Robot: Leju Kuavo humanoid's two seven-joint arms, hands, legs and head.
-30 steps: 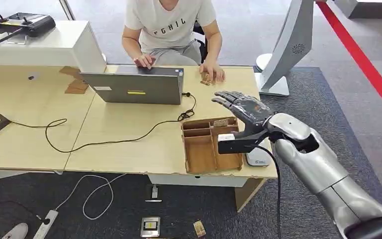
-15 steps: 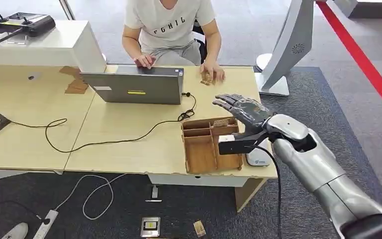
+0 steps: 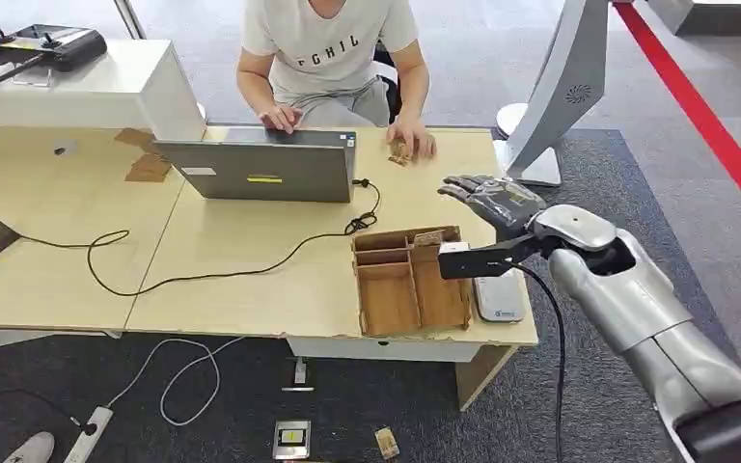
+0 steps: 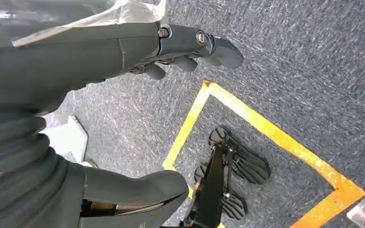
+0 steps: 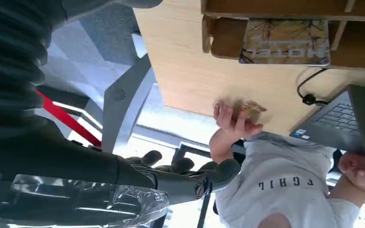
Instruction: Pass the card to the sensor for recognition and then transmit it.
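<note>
A patterned card lies in the far right compartment of the wooden tray at the table's right end; the right wrist view shows the card printed with letters. The flat white sensor lies on the table right of the tray. My right hand hovers open above the table, beyond the sensor and right of the tray, holding nothing; its fingers reach out flat. My left hand hangs over the carpet, thumb and fingers apart, empty.
A person sits behind the table, one hand on a small card, the other at the grey laptop. A black cable runs across the tabletop. A white stand rises off the table's right end.
My right hand has drifted right and a little farther out, off the tray's right side, uncovering the sensor. The card has stayed in the tray.
</note>
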